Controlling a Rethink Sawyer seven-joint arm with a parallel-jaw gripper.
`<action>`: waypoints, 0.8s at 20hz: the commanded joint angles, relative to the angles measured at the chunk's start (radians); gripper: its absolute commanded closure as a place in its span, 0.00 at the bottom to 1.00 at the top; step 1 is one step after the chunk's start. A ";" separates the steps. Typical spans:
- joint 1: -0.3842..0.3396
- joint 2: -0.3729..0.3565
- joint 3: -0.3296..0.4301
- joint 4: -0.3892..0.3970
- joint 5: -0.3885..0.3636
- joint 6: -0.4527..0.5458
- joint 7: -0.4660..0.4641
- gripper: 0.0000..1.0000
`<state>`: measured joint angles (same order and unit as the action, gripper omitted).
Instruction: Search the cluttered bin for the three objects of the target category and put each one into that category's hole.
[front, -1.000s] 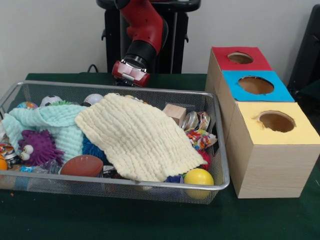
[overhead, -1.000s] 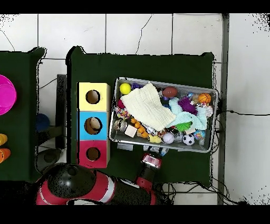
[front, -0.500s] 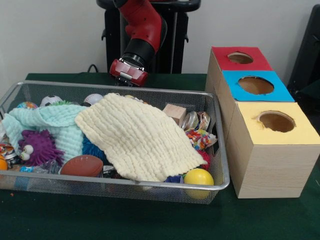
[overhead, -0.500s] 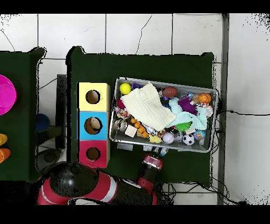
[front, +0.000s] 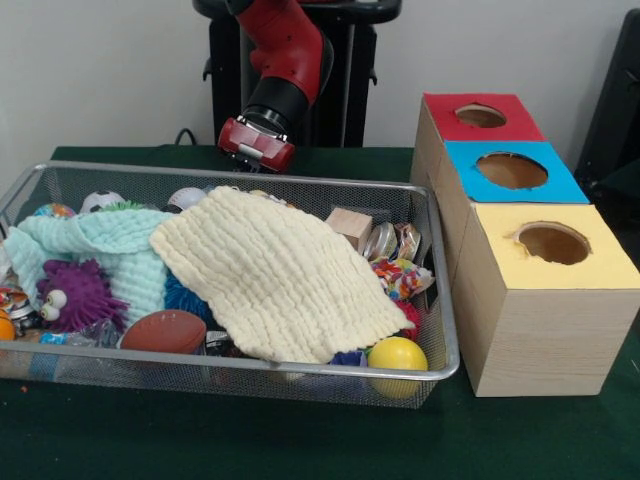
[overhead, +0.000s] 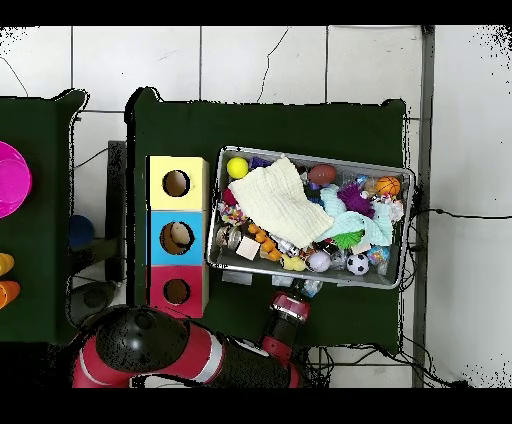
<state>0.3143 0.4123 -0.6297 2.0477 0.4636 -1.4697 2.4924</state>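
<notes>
Progress, judged: the blue hole shows a pale object inside in the overhead view, so maybe one item is already sorted; can't confirm what it is or which category is the target. Red hole and yellow hole look empty. So at most one of three done, two or more left, prob. hidden in the clutter.

End effector hangs behind the bin's far rim, outside the bin, holding nothing visible. Can't tell if it's apart or together, since only the red/black wrist face shows. In the overhead view it sits just off the bin edge nearest the robot.

Bin contents: big cream cloth draped over the middle, covering much of the stuff under it; mint cloth beside it; purple toy; football; yellow ball at the corner near the boxes; wood block; soccer ball; basketball. Cloths likely need shifting to search properly.

Bench has green cover. No brands, labels or readable writing anywhere.
</notes>
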 joint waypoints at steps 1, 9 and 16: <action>-0.010 0.046 0.183 -0.020 -0.064 0.142 0.108 1.00; -0.007 -0.037 0.160 0.057 -0.145 0.191 0.112 1.00; -0.034 -0.231 0.098 0.186 -0.367 0.355 0.092 1.00</action>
<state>0.3090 0.2815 -0.6294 2.1114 0.2638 -1.2980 2.4924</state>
